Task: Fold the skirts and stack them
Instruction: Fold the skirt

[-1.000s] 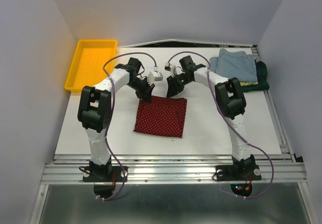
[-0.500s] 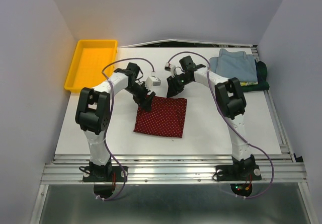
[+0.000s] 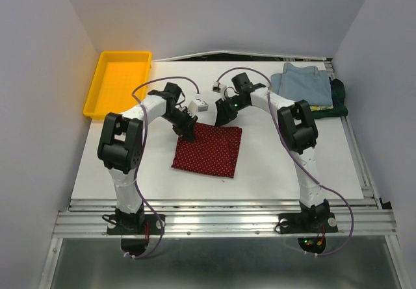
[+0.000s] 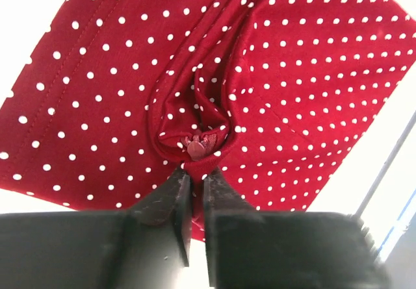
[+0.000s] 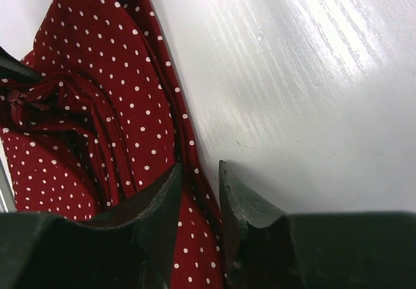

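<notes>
The dark red soft cloth skirt with tiny white dots (image 3: pixel 208 151) is spread as a flat square on the white table (image 3: pixel 292 152), reaching from under both grippers back toward the arm bases. At its far left corner the left gripper (image 4: pixel 196 171) is seen pressed nearly together on a puckered bunch of the cloth. Half a second earlier its jaws were spread over that same corner, so a fresh pinch has just been taken, and the near left corner has been drawn slightly aside. A fold is judged ready to be started from this corner. The right gripper (image 5: pixel 199 167) is held over the far edge, just right of the left one, its jaws partly apart with the hem showing in the gap below; no grip is seen there. Farther off, left of the left gripper, the yellow plastic tray (image 3: pixel 120 81) is seen with nothing in it. Right of the right gripper, the folded light blue skirt (image 3: pixel 300 84) is laid on the yellow-green patterned skirt (image 3: pixel 318 108) and the dark green skirt (image 3: pixel 339 97), so three are judged stacked and one left
</notes>
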